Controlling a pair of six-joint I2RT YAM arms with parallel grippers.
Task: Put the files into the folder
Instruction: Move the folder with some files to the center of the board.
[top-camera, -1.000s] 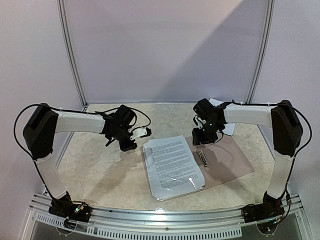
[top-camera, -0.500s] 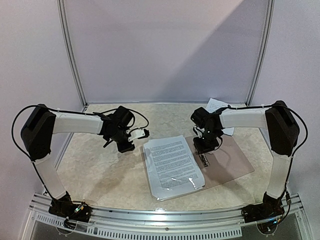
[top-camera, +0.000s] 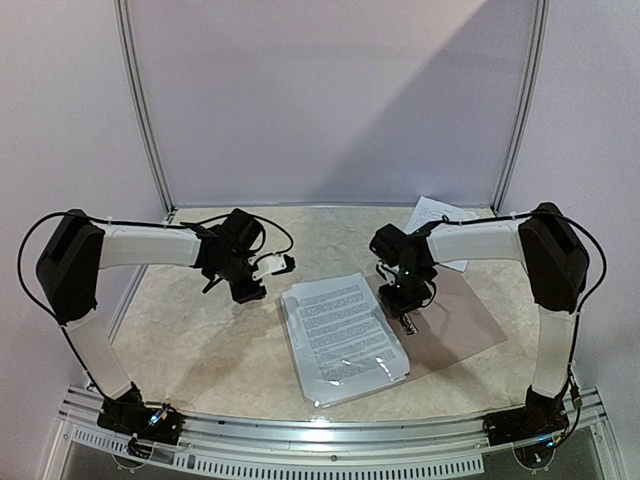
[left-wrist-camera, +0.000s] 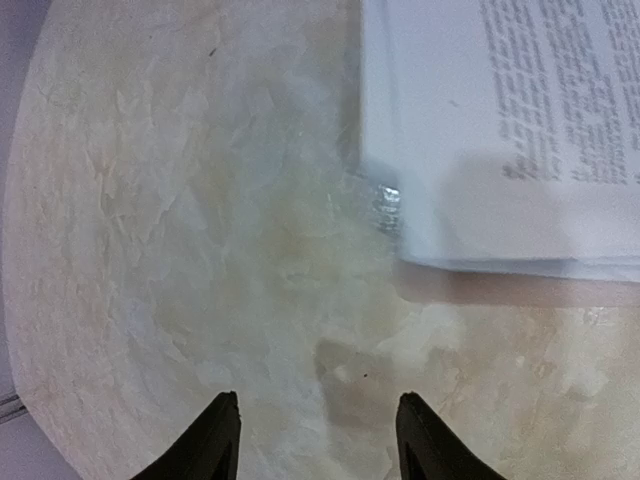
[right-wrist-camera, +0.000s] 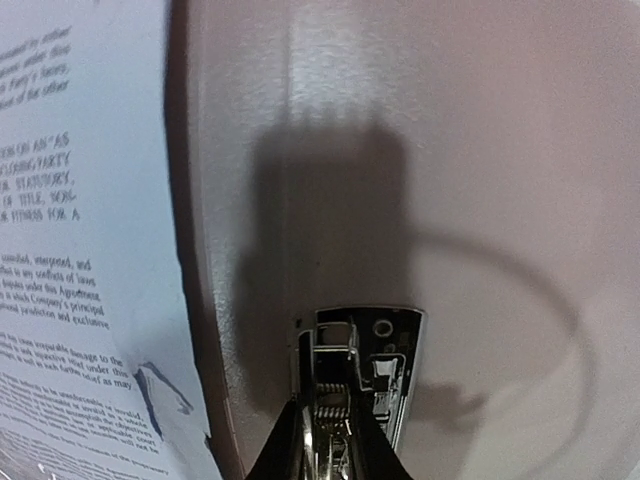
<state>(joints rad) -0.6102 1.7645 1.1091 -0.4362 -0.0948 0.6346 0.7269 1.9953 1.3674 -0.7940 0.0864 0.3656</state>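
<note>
The right gripper (right-wrist-camera: 335, 445) points down at the folder (right-wrist-camera: 460, 150). Its fingers are drawn close together, with the folder's metal clip (right-wrist-camera: 355, 345) pinched between them. The tan folder lies flat on the right half of the table (left-wrist-camera: 150, 250). Just left of the clip, a stack of printed files (top-camera: 340, 335) lies near the table's front middle, overlapping the folder's left edge, with clear plastic showing around it. The left gripper (left-wrist-camera: 318, 440) hovers over bare table just left of the stack's far corner, with its fingers wide apart and holding nothing. One more printed sheet (top-camera: 428, 213) lies at the back right, behind the right arm.
</note>
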